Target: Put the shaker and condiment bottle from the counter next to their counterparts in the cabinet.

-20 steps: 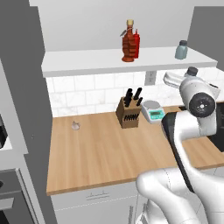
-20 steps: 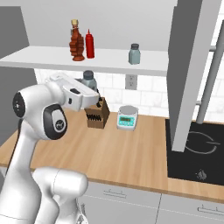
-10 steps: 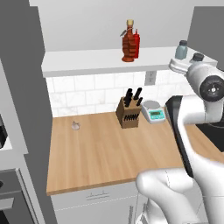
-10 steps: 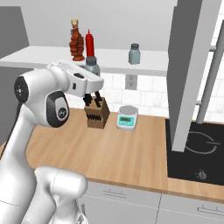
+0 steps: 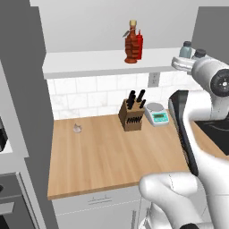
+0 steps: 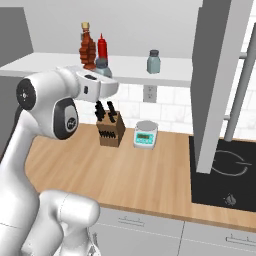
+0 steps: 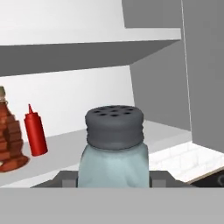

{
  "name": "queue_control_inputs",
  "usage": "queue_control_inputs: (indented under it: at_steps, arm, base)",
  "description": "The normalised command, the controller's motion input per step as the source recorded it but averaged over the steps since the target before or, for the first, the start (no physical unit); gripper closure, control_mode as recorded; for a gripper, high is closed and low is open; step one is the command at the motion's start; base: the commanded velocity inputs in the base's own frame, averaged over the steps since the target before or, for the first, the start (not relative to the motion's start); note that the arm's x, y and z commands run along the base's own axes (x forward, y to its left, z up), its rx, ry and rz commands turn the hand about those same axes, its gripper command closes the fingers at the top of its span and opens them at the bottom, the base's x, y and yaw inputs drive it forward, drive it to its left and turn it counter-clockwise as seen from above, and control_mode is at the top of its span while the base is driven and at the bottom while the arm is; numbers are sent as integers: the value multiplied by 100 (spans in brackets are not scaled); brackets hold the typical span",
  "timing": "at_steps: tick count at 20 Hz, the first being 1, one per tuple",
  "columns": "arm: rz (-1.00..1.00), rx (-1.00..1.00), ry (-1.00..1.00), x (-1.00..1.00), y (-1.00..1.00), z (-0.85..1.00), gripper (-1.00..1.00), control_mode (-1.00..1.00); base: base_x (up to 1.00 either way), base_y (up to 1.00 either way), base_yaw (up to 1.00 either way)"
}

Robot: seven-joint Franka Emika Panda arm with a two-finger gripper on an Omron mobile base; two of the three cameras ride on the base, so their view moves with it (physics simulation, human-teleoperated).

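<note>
The gripper [image 7: 113, 181] is clamping the shaker [image 7: 113, 148] between its fingers and holding it up at cabinet [image 5: 103, 62] height. The condiment bottle [image 5: 131, 47] is already sitting on the shelf, right beside the red squeeze bottle [image 5: 140, 44]. The other shaker [image 6: 153, 61] is standing further along. The risk I'm seeing: coming in too low would be clipping the shelf edge, or swinging wide could knock the bottles over. Clearance is hard to judge from these angles, though.
</note>
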Motion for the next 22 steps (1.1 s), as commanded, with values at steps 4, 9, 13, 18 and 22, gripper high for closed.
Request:
queue_control_inputs:
  at_steps: [4, 9, 13, 18, 22]
  arm:
    - [1, -1, 2, 25, 0, 31, 100, -100]
    - [0, -1, 3, 41, 0, 14, 100, -100]
    - [-1, -5, 0, 25, -5, -7, 100, -100]
    - [0, -8, 0, 27, -15, -3, 100, -100]
    - [0, -8, 0, 18, -18, -3, 100, -100]
  base:
    - [0, 0, 0]
    - [0, 0, 0]
    - [0, 0, 0]
    - [0, 0, 0]
    - [0, 0, 0]
